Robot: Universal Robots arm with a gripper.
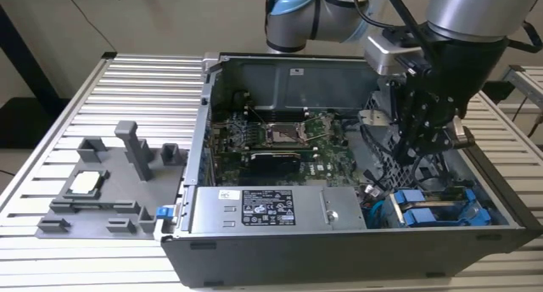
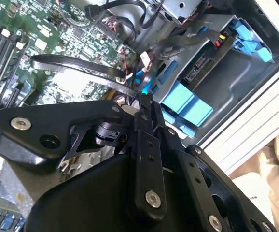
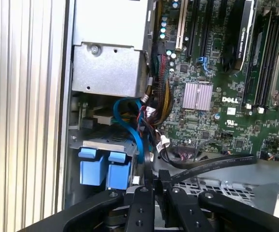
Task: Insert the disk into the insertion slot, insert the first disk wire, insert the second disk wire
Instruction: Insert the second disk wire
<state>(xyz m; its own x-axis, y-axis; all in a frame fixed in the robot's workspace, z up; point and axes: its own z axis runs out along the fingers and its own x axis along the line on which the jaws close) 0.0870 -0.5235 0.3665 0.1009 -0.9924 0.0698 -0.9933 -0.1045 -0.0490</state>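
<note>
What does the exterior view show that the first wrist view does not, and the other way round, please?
Exterior view adds: the grey fixture tray beside the case, and the arm's upper joints. First wrist view adds: a silver heatsink on the motherboard and a coloured wire bundle. Shared: the slatted table, the grey power supply box, the blue carrier tabs and the gripper.

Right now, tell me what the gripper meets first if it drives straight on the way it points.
Most likely the black cable directly ahead of the gripper, then the metal case floor beyond it. Depth is unclear, so it may already be touching the cable.
</note>
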